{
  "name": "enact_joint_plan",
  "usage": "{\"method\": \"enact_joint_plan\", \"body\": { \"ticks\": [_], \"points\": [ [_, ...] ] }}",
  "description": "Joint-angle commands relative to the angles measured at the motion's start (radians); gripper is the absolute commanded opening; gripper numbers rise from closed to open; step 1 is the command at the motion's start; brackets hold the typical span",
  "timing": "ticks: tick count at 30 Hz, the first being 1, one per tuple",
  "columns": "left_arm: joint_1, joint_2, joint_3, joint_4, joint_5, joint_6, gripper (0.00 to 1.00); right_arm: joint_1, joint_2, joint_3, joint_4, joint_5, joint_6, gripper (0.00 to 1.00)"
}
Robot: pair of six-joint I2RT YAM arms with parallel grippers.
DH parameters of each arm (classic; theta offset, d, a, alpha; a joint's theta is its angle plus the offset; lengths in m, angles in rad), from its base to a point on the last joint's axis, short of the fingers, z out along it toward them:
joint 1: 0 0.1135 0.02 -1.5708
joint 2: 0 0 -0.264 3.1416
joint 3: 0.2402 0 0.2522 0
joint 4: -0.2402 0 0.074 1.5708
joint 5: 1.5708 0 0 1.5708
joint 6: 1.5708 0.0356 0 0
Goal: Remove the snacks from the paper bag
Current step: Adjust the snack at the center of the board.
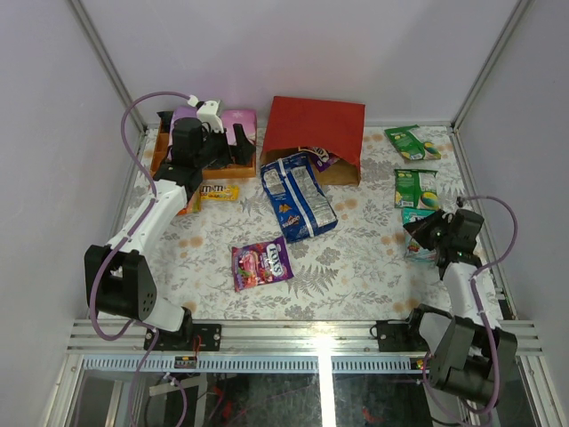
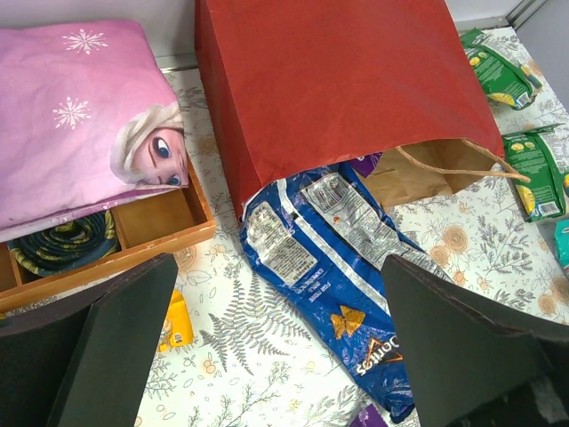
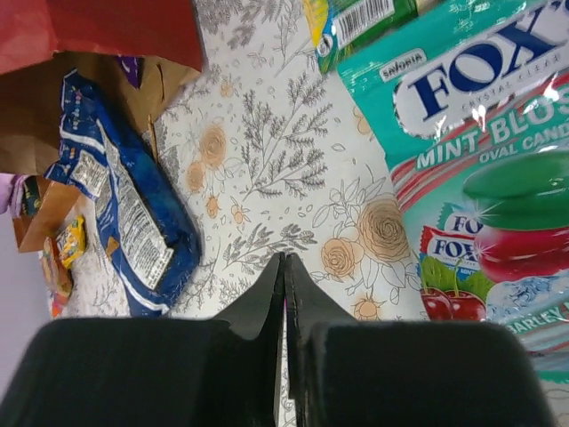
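Floral table point(image 1: 356, 258): left gripper point(image 2: 277, 267) is hanging wide open, right gripper point(image 3: 283, 258) is shut empty, I'm thinking drag the chip bag point(image 1: 300, 197) toward 6 o'clock.

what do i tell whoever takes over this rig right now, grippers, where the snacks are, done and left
Left gripper open, facing the mouth of the paper bag. Right gripper shut, empty, beside the teal packet.
Bag lies on its side.
Done: two green packets, teal packet, purple candy bag, yellow pack out on the table.
Left: blue chip bag, one end in the mouth; a purple packet inside.
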Motion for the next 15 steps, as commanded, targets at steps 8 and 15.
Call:
{"method": "enact_joint_plan", "body": {
  "ticks": [8, 15],
  "points": [
    [0.010, -0.026, -0.017, 0.023, -0.033, 0.024, 1.00, -0.247, 0.490, -0.241, 0.730, -0.451, 0.305, 0.00],
    [0.013, -0.025, -0.014, 0.020, -0.036, 0.024, 1.00, -0.253, 0.884, -0.349, 1.373, -0.528, 0.584, 0.00]
  ]
}}
